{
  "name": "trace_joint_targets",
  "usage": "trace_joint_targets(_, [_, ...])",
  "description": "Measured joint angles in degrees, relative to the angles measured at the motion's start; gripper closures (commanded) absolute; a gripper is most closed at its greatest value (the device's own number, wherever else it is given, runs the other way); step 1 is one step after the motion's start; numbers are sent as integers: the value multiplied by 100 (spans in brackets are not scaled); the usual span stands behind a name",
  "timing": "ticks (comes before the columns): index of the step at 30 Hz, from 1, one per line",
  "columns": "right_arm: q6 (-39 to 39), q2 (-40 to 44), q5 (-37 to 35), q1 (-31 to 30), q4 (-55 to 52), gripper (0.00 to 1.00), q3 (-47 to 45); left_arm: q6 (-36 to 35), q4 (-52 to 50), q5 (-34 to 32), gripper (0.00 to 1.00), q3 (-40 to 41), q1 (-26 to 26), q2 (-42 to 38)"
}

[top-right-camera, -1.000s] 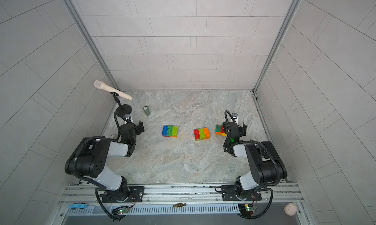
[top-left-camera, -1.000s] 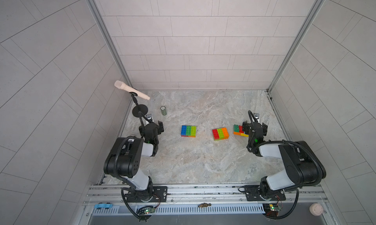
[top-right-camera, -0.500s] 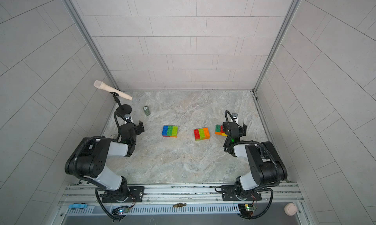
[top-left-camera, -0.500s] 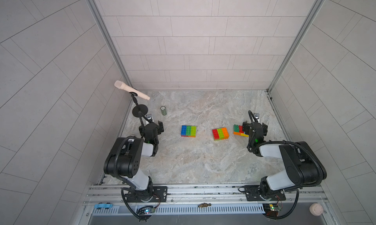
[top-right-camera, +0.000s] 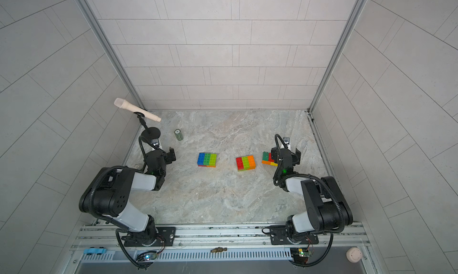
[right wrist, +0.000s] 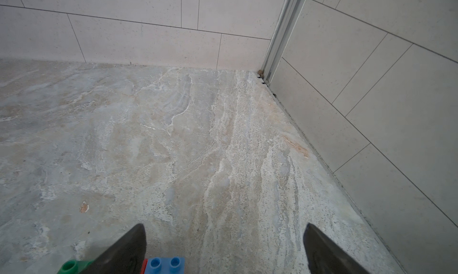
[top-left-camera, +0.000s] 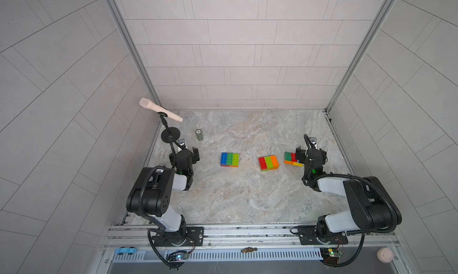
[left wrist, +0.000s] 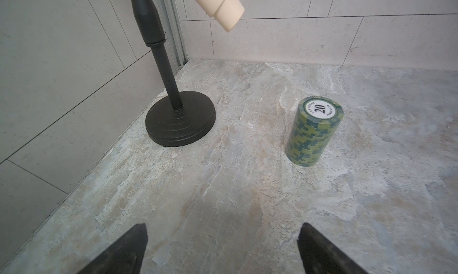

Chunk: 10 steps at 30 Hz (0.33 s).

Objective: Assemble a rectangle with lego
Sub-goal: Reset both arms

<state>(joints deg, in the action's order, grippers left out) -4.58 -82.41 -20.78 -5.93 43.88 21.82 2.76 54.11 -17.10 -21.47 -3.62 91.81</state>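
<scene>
Left gripper (left wrist: 223, 225) and right gripper (right wrist: 224, 225) stand spread, empty. Blue-green lego block (top-left-camera: 229, 159) and red-orange lego block (top-left-camera: 268, 163) sit mid-frame in a top view, stepped lego cluster (top-left-camera: 288, 157) further right.

Right gripper (right wrist: 224, 248) jaws stand wide apart over marble floor (right wrist: 173, 136), with blue brick (right wrist: 164, 265) between them and green brick (right wrist: 70, 266) beside one finger.

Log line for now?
left gripper open, empty | right gripper open, at lego cluster | blue-green lego block, red-lime-orange lego block apart
</scene>
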Motion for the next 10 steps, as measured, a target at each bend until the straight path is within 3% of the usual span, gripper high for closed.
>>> trace_joint_targets(10, [7, -210, 42, 0, 284, 0, -129, -116, -2, 17, 0, 0, -55, 0])
